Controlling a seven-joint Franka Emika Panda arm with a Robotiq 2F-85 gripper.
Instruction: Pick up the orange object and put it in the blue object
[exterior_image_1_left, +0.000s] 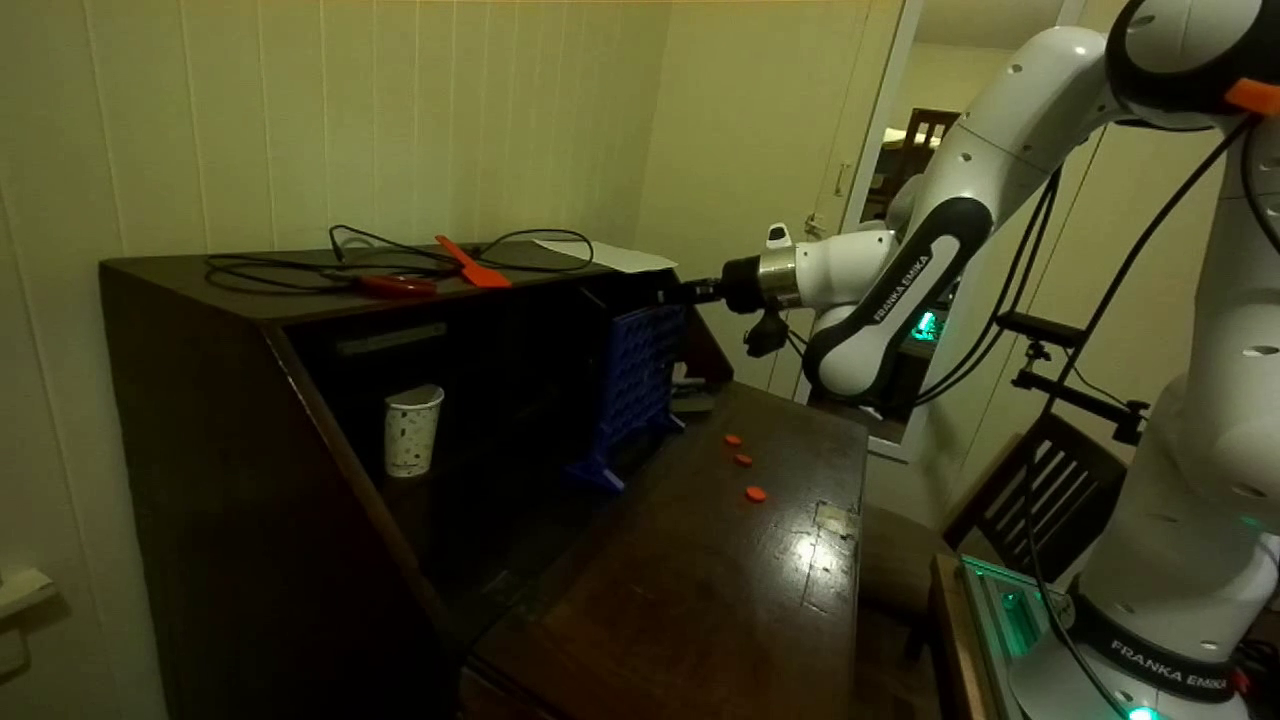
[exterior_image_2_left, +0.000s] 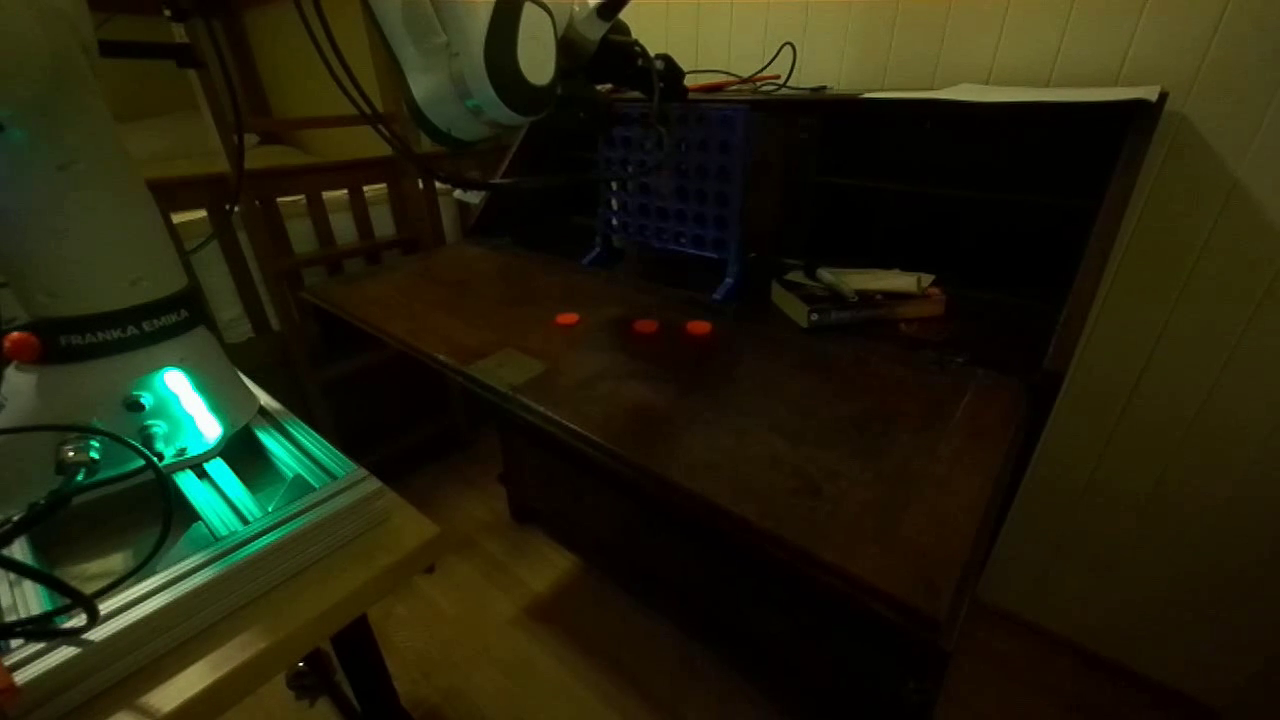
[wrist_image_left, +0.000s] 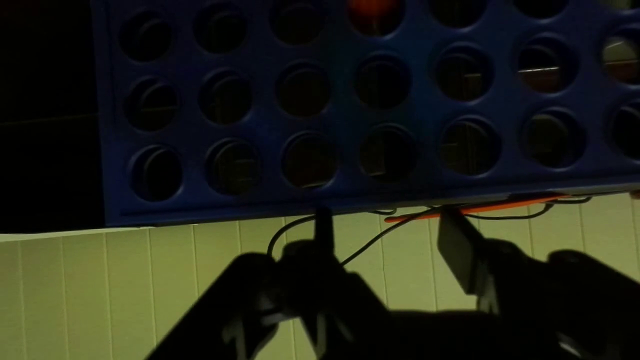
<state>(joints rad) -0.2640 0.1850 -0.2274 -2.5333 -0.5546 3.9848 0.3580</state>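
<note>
The blue object is a dark blue upright rack with rows of round holes, standing in the desk; it shows in both exterior views (exterior_image_1_left: 632, 385) (exterior_image_2_left: 738, 200) and in the wrist view (wrist_image_left: 345, 107). Small flat orange-red discs lie on the desk: a far one (exterior_image_1_left: 733, 440), a middle one (exterior_image_1_left: 743, 460) and a near one (exterior_image_1_left: 756, 494). An orange-red disc (wrist_image_left: 372, 9) shows in a rack hole in the wrist view. My gripper (wrist_image_left: 387, 212) is at the rack's top edge, fingers apart, nothing seen between them. In an exterior view, the gripper (exterior_image_1_left: 672, 293) is dark and hard to make out.
The dark wooden desk (exterior_image_1_left: 640, 620) has a top shelf with an orange spatula (exterior_image_1_left: 470, 265), dark cables (exterior_image_1_left: 285, 288) and white paper (exterior_image_1_left: 610, 255). A patterned cup (exterior_image_1_left: 412, 435) stands in the hutch. A book with papers (exterior_image_2_left: 860, 300) lies beside the rack.
</note>
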